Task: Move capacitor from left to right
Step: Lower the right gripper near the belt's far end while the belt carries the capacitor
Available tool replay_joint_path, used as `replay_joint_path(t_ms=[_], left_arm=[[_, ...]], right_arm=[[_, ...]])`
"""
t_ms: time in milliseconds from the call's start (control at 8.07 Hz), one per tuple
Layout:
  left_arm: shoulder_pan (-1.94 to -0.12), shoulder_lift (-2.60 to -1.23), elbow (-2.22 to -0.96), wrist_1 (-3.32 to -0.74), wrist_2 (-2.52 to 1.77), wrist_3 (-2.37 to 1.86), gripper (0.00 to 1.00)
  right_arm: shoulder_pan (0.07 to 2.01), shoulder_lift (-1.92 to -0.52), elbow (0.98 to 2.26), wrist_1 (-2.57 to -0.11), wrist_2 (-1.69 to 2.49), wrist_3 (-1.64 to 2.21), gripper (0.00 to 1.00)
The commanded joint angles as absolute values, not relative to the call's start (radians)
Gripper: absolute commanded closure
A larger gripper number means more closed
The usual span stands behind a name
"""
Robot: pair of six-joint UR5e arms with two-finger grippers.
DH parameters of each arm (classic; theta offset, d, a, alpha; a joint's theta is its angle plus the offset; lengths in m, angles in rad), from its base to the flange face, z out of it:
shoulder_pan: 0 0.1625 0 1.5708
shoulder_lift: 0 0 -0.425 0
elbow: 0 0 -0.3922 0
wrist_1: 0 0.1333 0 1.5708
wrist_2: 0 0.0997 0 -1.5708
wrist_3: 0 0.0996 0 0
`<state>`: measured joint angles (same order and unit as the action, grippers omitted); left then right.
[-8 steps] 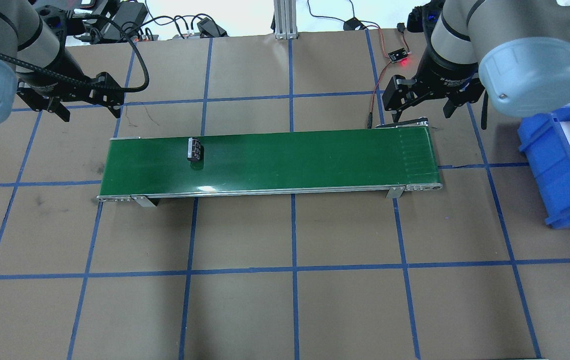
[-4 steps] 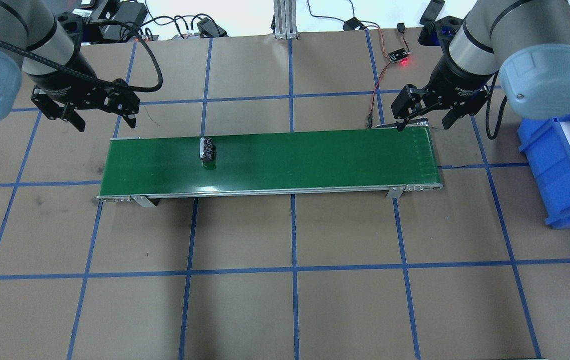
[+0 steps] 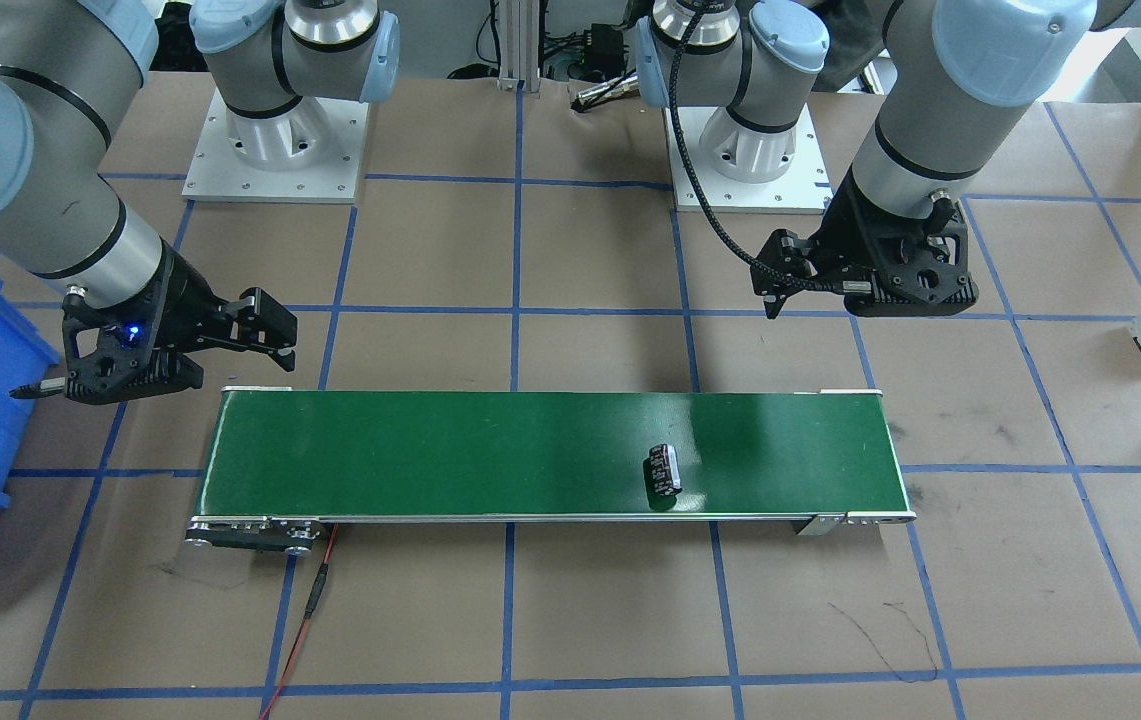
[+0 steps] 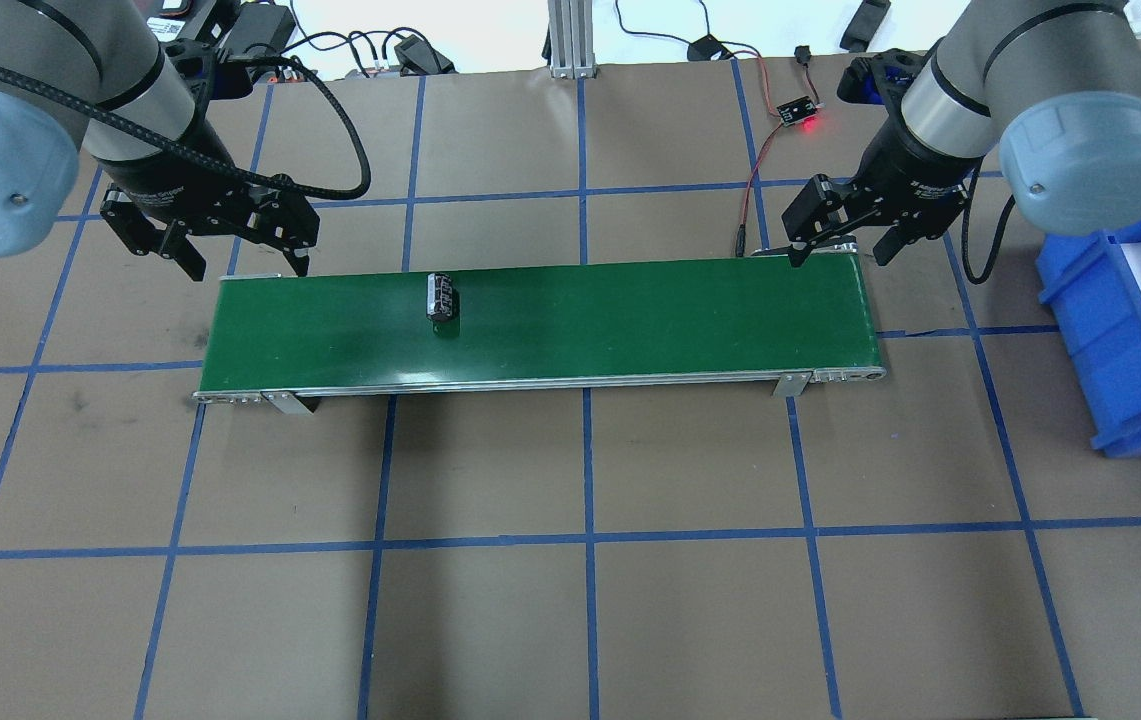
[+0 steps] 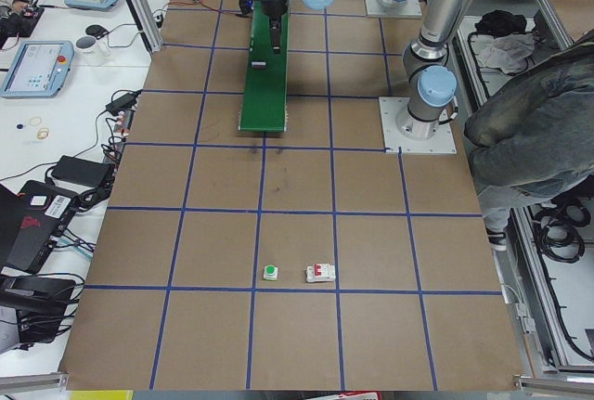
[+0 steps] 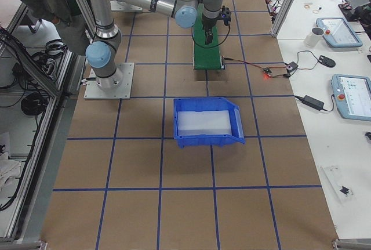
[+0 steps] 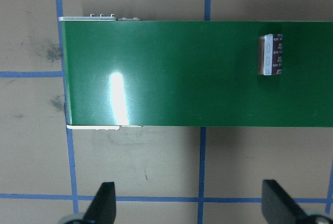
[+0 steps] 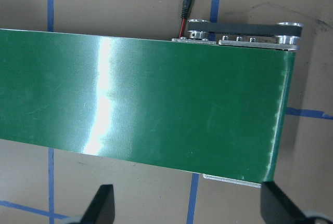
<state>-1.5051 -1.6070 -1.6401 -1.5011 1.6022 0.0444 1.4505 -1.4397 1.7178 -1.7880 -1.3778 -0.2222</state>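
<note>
Capacitor (image 4: pixel 443 296) has slid toward 3 o'clock along the green belt (image 4: pixel 630 320) since the earlier overhead frames. Left end effector (image 4: pixel 250 268) has moved level closer to the belt's left end, and right end effector (image 4: pixel 840 255) has shifted only slightly.

Progress, as a judgement: early-to-mid. The capacitor lies on its side on the belt's left half, far edge, untouched. It has yet to reach the right end, and pickup there looks not yet begun. The blue bin (image 4: pixel 1080 330) on the counter (image 4: pixel 590 600) is probably the drop spot.

Both end effectors are spread wide and empty; the wrist views show nothing between the fingers.

In the overhead view the capacitor is at 3 o'clock of the left end effector, near but apart. It is at 9 o'clock of the right end effector, well apart.
</note>
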Motion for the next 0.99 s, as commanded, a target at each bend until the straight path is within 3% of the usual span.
replay_joint_path(t_ms=[0,867], left_arm=[[-1.511,-1.597,-1.640,-1.514,1.605,0.044,0.00],[-1.511,-1.577,-1.644,-1.522,1.632,0.041,0.00]], right_arm=[[1.436,-1.408,1.718,-1.814,-1.359,-0.236,0.00],[1.434,-1.367,1.738,-1.830,-1.304,-0.230,0.00]])
